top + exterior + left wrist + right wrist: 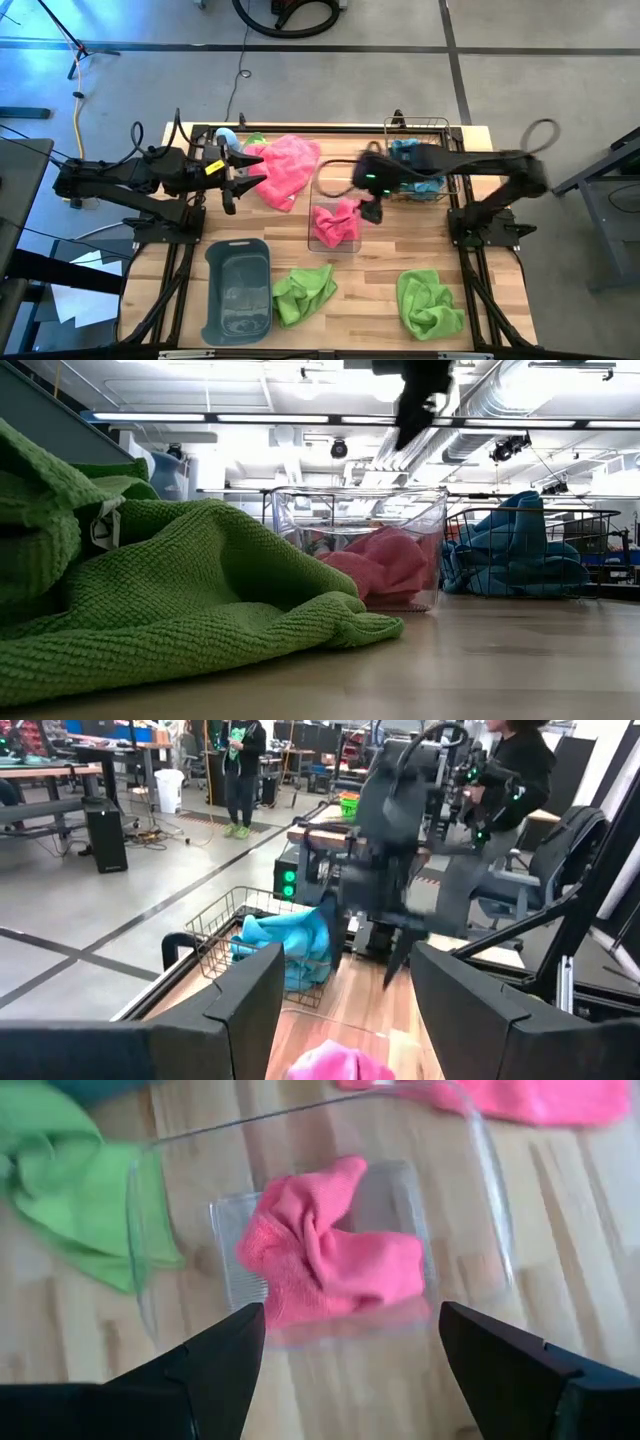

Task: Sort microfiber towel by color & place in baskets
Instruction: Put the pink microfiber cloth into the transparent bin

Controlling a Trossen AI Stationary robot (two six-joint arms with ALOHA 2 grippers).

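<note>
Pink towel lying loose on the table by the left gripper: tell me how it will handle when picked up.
The pink towel will probably be floppy: it lies crumpled in soft folds, so it should sag from a pinch. It looks light, a thin fuzzy cloth loosely rumpled. It is unlikely to slip, since the nap should catch the fingers of the open left gripper beside it.

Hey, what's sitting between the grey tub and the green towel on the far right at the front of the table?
Another green towel, crumpled beside the grey tub, then bare wood up to the right-hand green towel; the high view shows it.
</note>
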